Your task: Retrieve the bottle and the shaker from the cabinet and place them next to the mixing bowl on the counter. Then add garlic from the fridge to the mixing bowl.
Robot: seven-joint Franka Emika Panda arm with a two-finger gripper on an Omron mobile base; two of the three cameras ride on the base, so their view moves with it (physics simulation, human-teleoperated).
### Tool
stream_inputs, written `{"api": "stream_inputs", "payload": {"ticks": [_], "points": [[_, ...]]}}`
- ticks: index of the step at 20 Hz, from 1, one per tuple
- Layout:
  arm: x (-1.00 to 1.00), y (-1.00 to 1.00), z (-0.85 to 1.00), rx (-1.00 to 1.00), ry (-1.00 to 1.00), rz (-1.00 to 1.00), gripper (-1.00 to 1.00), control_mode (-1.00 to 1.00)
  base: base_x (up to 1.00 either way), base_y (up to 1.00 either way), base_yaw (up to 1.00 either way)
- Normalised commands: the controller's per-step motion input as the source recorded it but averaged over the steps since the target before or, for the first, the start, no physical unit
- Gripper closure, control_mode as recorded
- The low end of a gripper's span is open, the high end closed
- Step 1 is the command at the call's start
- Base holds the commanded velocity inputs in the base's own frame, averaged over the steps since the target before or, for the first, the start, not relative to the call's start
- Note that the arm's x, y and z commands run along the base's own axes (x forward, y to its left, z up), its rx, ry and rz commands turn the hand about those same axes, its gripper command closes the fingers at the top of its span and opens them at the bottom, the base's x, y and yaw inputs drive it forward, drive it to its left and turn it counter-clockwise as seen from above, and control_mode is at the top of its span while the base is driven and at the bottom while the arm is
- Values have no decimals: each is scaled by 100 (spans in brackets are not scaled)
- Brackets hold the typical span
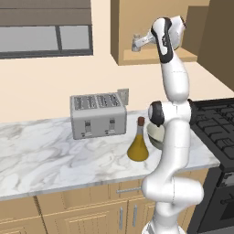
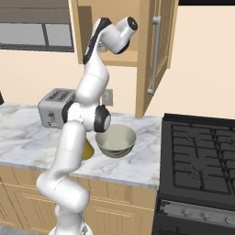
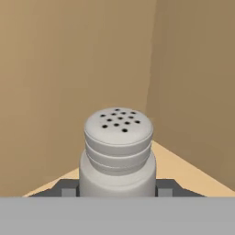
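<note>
matt grey shaker (image 3: 117, 156), veined marble counter (image 1: 55, 155)

We stood our arm (image 1: 173, 137) tall, forearm reaching up and the wrist turned level. In the left base view our gripper (image 1: 136, 43) pointed left; in the hand view our fingers (image 3: 68, 188) were closed on a small body's two sides.

The counter (image 1: 55, 155), white-and-grey veined marble, carries a silver four-slot toaster (image 1: 98, 115) against its back edge. The bottle (image 1: 138, 145) of yellow oil stands nearer the front edge, toward the counter's right end, just beside the mixing bowl (image 2: 115, 140), which sits close to the right end by the stove. Higher up, the cabinet (image 3: 193, 176) shelf bears the shaker (image 3: 118, 153), upright near the back corner.
</note>
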Motion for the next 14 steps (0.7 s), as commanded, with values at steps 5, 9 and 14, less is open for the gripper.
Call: {"api": "stream_inputs", "payload": {"ticks": [5, 9, 14], "points": [[-20, -33, 0, 0, 0, -33, 100, -100, 0, 0, 0], [-42, -25, -9, 0, -3, -41, 100, -100, 0, 0, 0], [-49, -8, -30, 0, -13, -45, 100, -100, 0, 0, 0]]}}
